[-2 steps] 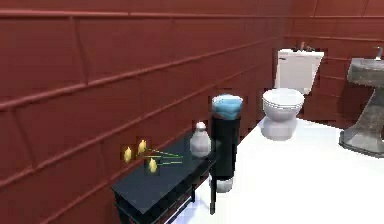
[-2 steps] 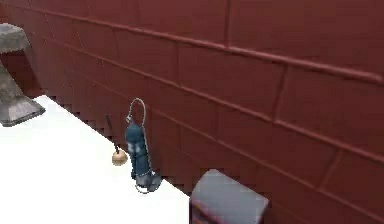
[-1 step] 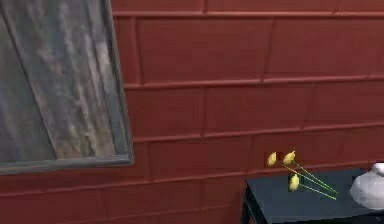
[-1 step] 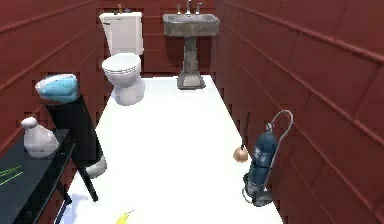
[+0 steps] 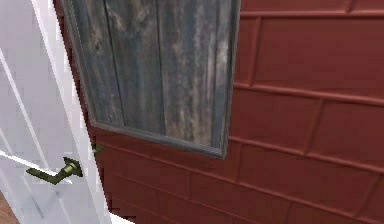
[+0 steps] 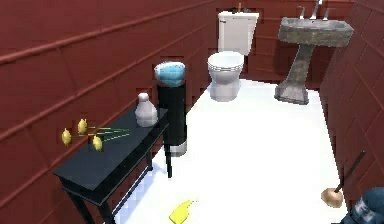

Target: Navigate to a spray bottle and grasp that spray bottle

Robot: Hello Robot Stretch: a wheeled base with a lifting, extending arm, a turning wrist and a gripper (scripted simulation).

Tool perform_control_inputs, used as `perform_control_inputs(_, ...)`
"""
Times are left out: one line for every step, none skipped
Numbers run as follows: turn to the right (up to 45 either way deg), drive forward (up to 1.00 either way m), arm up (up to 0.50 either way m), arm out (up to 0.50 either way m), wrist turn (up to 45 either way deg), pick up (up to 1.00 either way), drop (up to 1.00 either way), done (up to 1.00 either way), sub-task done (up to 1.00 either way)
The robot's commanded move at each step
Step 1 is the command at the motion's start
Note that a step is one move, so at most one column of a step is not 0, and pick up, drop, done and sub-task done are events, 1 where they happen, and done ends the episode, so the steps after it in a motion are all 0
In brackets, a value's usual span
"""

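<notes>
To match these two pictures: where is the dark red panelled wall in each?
Forward view: dark red panelled wall across the right and bottom, behind a grey wooden plank board.
Arm side view: same wall along the left and top, behind a black narrow table.
Shared landmark: that wall itself.

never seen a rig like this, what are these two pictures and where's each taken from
Two cameras on one wheeled, one-armed robot in a simulated house. The forward view looks ahead: a white door with a lever handle, and a grey wooden panel on a red wall. The arm side view looks sideways into a bathroom: toilet, pedestal sink, a tall dark cylinder with a blue top, and a black table bearing small yellow blobs and a pale vase-like thing. A plunger rests on the white floor.
</notes>
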Motion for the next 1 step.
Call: perform_control_inputs(0.0, 0.0, 0.1, 0.0, 0.0, 0.0, 0.0, 0.0, 0.0)
